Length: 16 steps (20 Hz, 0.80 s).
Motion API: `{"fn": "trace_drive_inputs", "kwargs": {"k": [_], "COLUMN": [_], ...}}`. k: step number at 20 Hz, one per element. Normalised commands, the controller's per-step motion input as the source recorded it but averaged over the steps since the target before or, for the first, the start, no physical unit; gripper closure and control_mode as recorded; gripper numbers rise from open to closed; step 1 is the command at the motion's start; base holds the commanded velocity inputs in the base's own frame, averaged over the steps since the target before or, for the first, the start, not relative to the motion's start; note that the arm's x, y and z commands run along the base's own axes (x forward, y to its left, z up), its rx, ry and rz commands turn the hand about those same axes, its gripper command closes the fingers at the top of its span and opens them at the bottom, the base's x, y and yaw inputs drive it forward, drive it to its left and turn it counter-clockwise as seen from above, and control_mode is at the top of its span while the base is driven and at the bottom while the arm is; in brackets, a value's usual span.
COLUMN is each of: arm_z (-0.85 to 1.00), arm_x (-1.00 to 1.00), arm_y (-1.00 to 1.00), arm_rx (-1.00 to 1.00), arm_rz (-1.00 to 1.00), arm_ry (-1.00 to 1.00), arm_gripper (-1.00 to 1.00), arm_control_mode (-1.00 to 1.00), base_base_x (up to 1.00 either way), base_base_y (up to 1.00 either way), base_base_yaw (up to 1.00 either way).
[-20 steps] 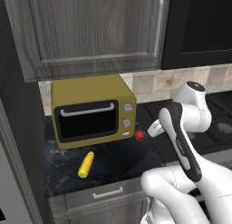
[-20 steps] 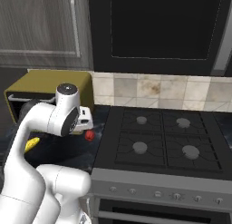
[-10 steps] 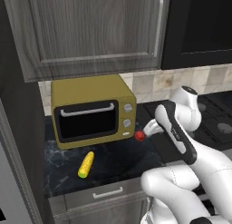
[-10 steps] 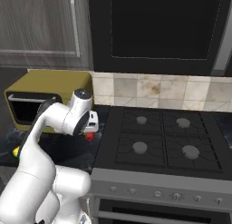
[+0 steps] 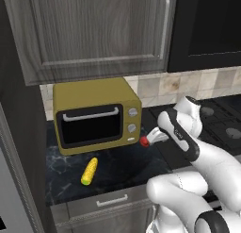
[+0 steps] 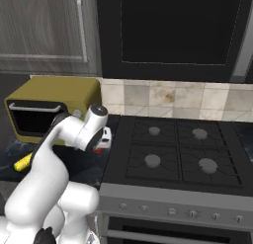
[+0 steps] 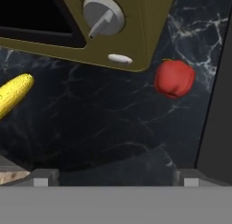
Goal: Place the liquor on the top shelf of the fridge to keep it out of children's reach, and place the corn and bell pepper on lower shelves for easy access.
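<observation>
The bell pepper (image 5: 145,142) is small and red and lies on the dark counter by the toaster oven's right front corner. It also shows as the pepper (image 7: 174,78) in the hand view, up and to the right. My gripper (image 5: 154,135) hovers just right of it and a little above, jaws open with nothing between them. In the hand view the gripper (image 7: 113,178) looks down at the counter. The yellow corn (image 5: 89,170) lies in front of the oven, and the corn (image 6: 23,163) is left of my arm. The liquor is out of view. The fridge's grey side (image 5: 9,180) runs down the left edge; its shelves are hidden.
A yellow toaster oven (image 5: 94,116) stands at the back of the black marble counter (image 5: 122,166), under dark wood cabinets (image 5: 94,34). A black gas stove (image 6: 173,154) adjoins the counter on the right. A drawer front (image 5: 113,201) sits below the counter's edge.
The arm has come down and the hand has moved left, closer to the bell pepper. The jaws have stayed open. Pepper and corn have not moved.
</observation>
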Motion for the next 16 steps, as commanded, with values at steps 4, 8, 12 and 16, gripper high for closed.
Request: {"fn": "trace_drive_inputs", "kwargs": {"k": [4,8,12,16], "arm_z": [-0.15,-0.1,-0.14,-0.19], "arm_x": [0.28,0.29,0.28,0.27], "arm_y": [0.0,0.0,0.0,0.0], "arm_rx": [0.0,0.0,0.0,0.0], "arm_rz": [0.0,0.0,0.0,0.0], "arm_ry": [0.05,0.04,0.01,0.01], "arm_gripper": [-1.0,-1.0,-1.0,-1.0], "arm_control_mode": [-1.0,-1.0,-1.0,-1.0], "base_base_x": [0.0,0.0,0.0,0.0], "base_base_y": [0.0,0.0,0.0,0.0], "base_base_yaw": [0.0,0.0,0.0,0.0]}}
